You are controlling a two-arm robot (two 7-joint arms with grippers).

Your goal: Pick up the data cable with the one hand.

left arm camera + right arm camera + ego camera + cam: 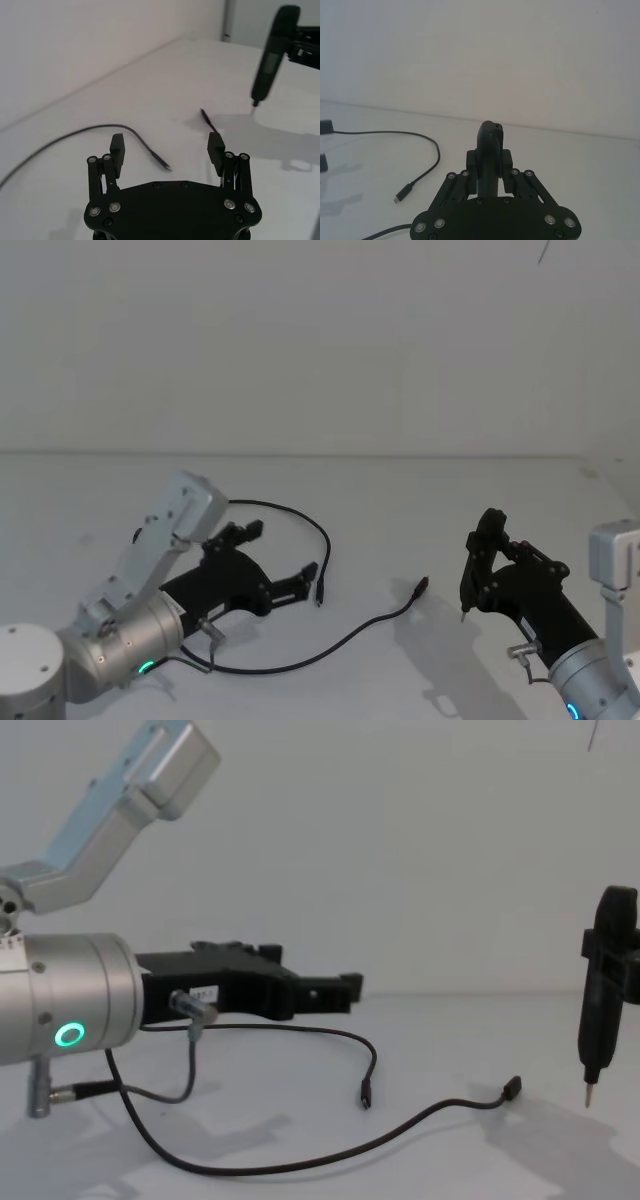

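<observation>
Data cable (pixel 327 540) just beside left hand (pixel 280 550)

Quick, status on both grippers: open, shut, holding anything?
Left gripper: jaws open, holding nothing, close above the data cable.
Right gripper: jaws shut on a black stick-shaped tool.

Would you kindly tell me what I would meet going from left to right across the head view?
The left gripper, open → one plug of the data cable → the cable's other plug → the right gripper, shut on a black stick tool.
</observation>
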